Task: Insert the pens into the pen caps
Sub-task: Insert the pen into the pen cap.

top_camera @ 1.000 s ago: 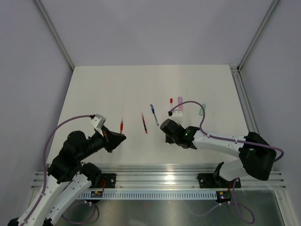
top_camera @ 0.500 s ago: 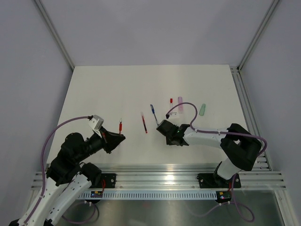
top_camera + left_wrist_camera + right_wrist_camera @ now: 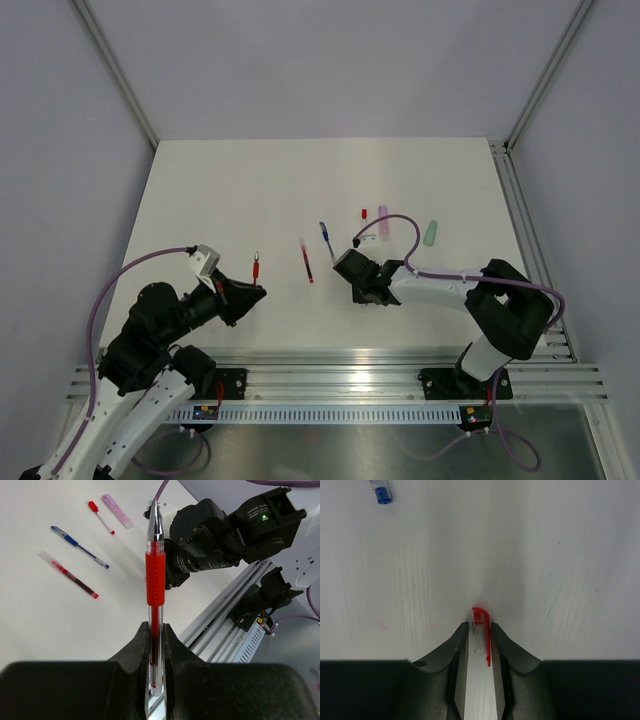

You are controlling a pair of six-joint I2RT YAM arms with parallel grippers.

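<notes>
Red pen (image 3: 155,575) clamped upright, left gripper (image 3: 156,627) | red cap (image 3: 481,616) flanked by right gripper (image 3: 480,625), grip unclear

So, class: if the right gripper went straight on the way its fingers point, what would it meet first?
The white table: only its bare surface lies beyond the red-clipped cap between the fingers of the right gripper. The blue cap sits well off that line. Depth is unclear.

White-and-black arms (image 3: 440,285), purple cables (image 3: 390,217), green status light (image 3: 263,516), black end effector fingers (image 3: 445,665)
</notes>
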